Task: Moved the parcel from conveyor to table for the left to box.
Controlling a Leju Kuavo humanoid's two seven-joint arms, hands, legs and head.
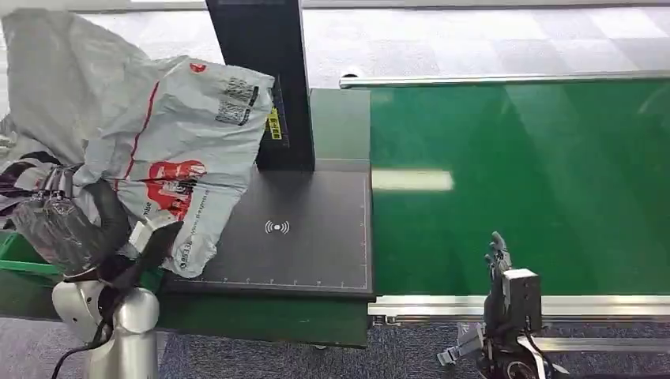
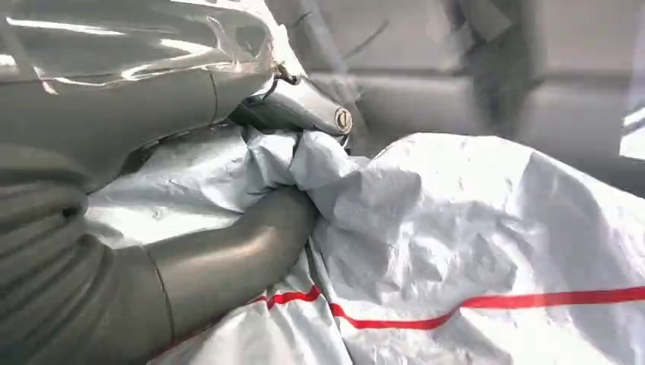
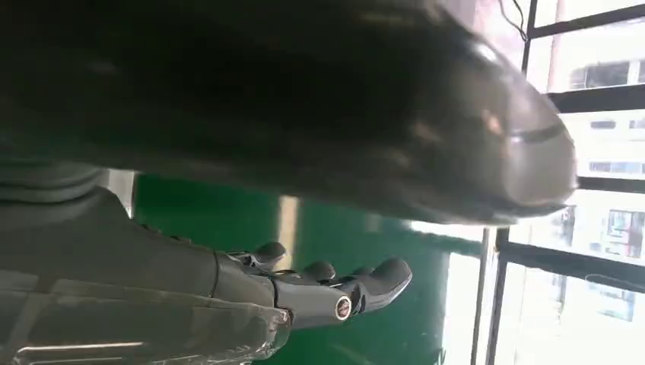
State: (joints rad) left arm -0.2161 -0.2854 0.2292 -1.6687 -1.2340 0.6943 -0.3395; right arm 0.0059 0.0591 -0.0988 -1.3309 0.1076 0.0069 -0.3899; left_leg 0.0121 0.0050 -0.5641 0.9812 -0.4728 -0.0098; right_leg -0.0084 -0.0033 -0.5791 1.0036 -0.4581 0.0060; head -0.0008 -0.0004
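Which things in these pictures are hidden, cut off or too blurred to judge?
- Head view: the parcel hides the left hand fingers and the green bin.
- Head view: the label print is too small.
- Left wrist view: the background is blurred.
- Right wrist view: the right hand thumb blocks most.

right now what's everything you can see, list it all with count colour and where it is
parcel: one, grey plastic mailer with red print and barcode labels, lifted over the left edge of the black pad, held by the left hand
black pad: one, black with a white wireless symbol, left of the conveyor
black post: one, upright behind the pad
conveyor: one, green belt with metal rails, on the right
green bin: one, partly seen at far left
left hand: one, grey cover, grips a fold of the parcel
right hand: one, dark fingers apart, holds nothing, at the conveyor's near rail
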